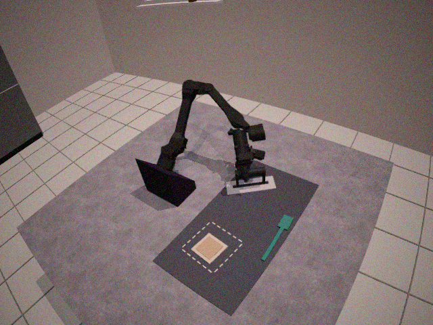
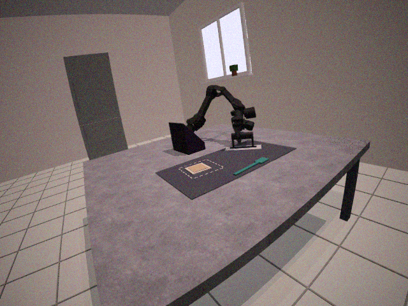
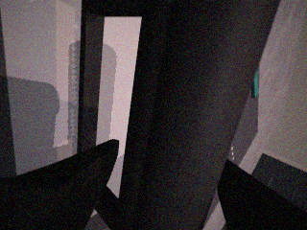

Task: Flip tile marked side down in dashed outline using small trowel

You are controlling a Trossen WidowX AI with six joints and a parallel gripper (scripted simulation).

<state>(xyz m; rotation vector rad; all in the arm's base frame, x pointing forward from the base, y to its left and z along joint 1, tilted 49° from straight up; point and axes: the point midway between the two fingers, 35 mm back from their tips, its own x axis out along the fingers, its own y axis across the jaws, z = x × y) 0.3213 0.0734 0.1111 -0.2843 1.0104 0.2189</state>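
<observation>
A tan tile (image 1: pixel 209 248) (image 2: pixel 197 168) with a pale border lies flat inside the white dashed outline (image 1: pixel 225 231) (image 2: pixel 215 163) on the dark mat (image 1: pixel 252 210) (image 2: pixel 230 158). A trowel with a white blade (image 1: pixel 268 183) (image 2: pixel 256 146) (image 3: pixel 120 72) and a black bridge handle (image 3: pixel 192 96) lies flat at the mat's far corner. My gripper (image 1: pixel 249 179) (image 2: pixel 241 143) (image 3: pixel 167 155) points straight down over it. The fingers stand open on either side of the handle and do not clamp it.
A teal flat-bladed tool (image 1: pixel 277 235) (image 2: pixel 250 166) (image 3: pixel 256 83) lies on the mat to the right of the outline. A dark purple wedge-shaped block (image 1: pixel 164 181) (image 2: pixel 184 138) stands on the grey table (image 1: pixel 87 210) by the arm's base.
</observation>
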